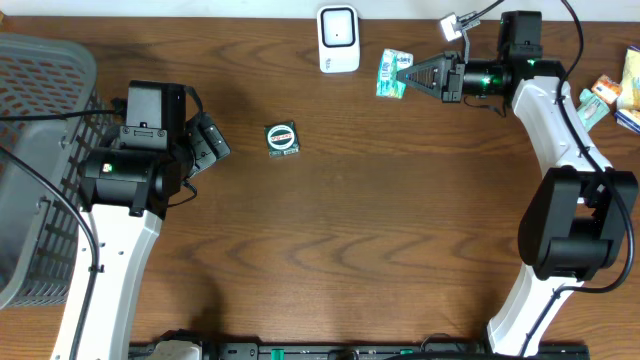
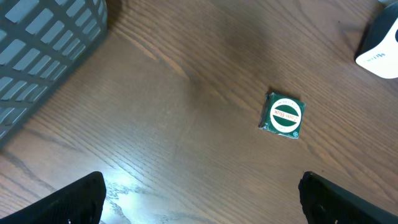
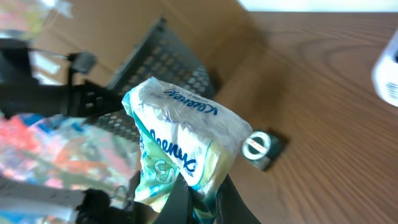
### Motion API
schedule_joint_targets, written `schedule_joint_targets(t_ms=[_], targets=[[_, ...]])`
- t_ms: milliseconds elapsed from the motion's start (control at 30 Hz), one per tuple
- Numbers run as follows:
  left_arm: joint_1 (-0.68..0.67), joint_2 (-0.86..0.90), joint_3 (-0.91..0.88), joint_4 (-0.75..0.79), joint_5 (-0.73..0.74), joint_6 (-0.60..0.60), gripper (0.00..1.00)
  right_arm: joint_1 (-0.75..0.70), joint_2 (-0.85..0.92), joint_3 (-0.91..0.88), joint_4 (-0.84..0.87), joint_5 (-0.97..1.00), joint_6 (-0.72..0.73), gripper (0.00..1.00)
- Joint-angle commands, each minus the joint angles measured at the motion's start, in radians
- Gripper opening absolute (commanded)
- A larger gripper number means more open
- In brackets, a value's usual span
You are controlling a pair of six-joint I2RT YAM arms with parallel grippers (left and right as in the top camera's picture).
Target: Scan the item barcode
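My right gripper (image 1: 405,77) is shut on a soft tissue pack (image 1: 393,72), white and green with blue lettering, held above the table just right of the white barcode scanner (image 1: 338,38). In the right wrist view the tissue pack (image 3: 180,140) fills the middle, pinched between the dark fingers (image 3: 180,202). A small green square packet with a white round label (image 1: 282,138) lies flat on the table. My left gripper (image 1: 215,143) hovers left of it, wide open and holding nothing; the green packet (image 2: 283,116) lies ahead of its fingertips (image 2: 81,199).
A grey mesh basket (image 1: 40,150) stands at the left edge. More packaged items (image 1: 610,100) lie at the far right edge. The scanner's corner (image 2: 379,43) shows at the upper right of the left wrist view.
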Motion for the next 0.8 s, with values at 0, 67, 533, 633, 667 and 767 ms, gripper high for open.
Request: schedule_joint_targets(t_ms=[0, 67, 533, 633, 667, 767], targets=[[0.004, -0.002, 0.014, -0.003, -0.006, 0.01, 0.98, 0.01, -0.004, 0.0, 0.0, -0.114, -0.046, 0.01], [0.004, -0.002, 0.014, -0.003, -0.006, 0.01, 0.98, 0.022, -0.004, 0.0, 0.0, -0.114, -0.046, 0.01], [0.004, -0.002, 0.014, -0.003, -0.006, 0.01, 0.98, 0.164, -0.003, 0.0, 0.002, 0.147, -0.014, 0.01], [0.004, -0.002, 0.014, -0.003, -0.006, 0.01, 0.98, 0.175, -0.004, 0.004, 0.02, 0.334, 0.043, 0.01], [0.004, -0.002, 0.014, -0.003, -0.006, 0.01, 0.98, 0.182, -0.004, 0.01, 0.017, 0.421, 0.069, 0.01], [0.004, -0.002, 0.014, -0.003, -0.006, 0.01, 0.98, 0.241, -0.004, 0.045, -0.036, 0.93, 0.09, 0.01]])
